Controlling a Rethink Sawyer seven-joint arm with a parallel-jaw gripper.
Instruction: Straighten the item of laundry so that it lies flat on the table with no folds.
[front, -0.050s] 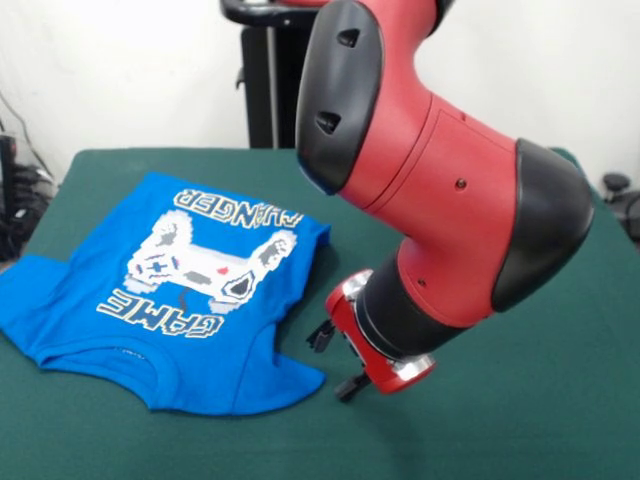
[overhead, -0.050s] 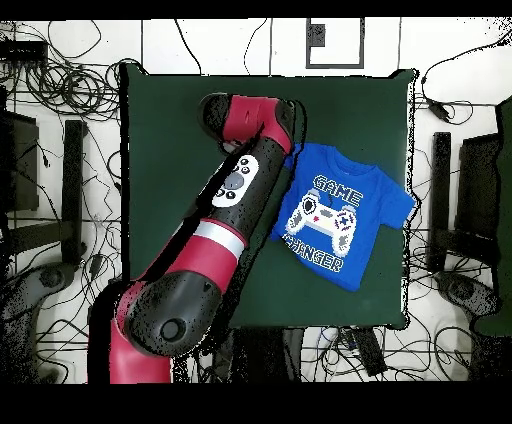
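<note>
Front view, L to R. Cables on floor at L edge, white wall behind. Green felt table, top otherwise bare. Blue T-shirt on table's L part, print side up, "GAME CHANGER" legible, spread mostly flat; collar-end edge wavy, R sleeve rumpled. Just R of it, gripper low over table; fingers spread wide. Red/black arm fills R.

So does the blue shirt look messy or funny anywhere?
A bit. The blue shirt lies print-up but crooked on the green table, not square with its edges. In the front view the edge beside the robot arm looks folded under, cutting off the first letters of the upper word.
</note>
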